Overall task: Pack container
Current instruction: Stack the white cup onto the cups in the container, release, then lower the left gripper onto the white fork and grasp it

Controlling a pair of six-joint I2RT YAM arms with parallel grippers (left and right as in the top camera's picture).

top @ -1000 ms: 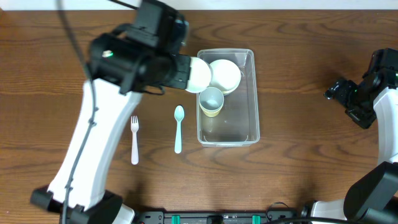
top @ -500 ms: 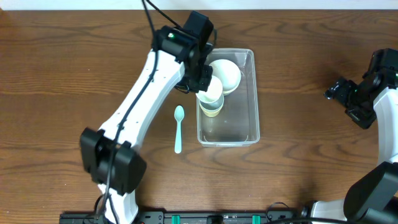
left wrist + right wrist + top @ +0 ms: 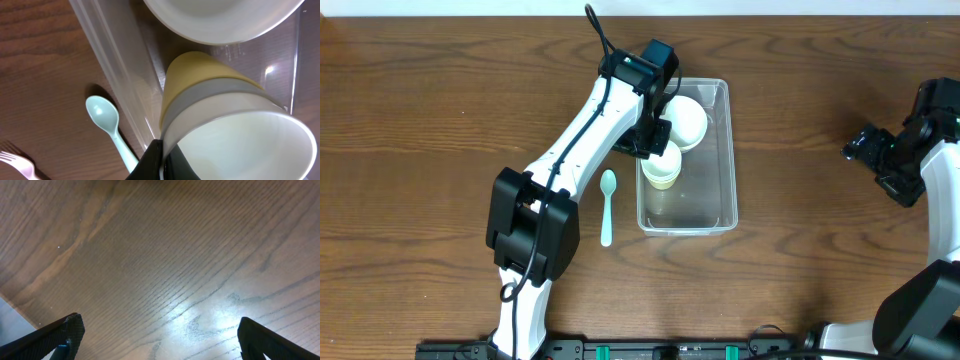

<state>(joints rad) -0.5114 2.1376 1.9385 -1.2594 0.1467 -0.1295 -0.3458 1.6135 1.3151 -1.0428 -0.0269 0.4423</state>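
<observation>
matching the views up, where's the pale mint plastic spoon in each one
Overhead: the pale mint plastic spoon lies left of the clear rectangular plastic container.
Left wrist: lower left, left of the white plastic cup the left gripper grips.
Right wrist: not in it.
Shared landmark: the container's long wall beside the spoon.

A light green spoon [image 3: 607, 210] is laid flat on the brown wooden tabletop [image 3: 420, 150], and the tines of a pale fork [image 3: 14, 161] are seen near it.

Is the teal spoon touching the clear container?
Apart. The overhead view shows bare wood between the spoon and the container.
</observation>
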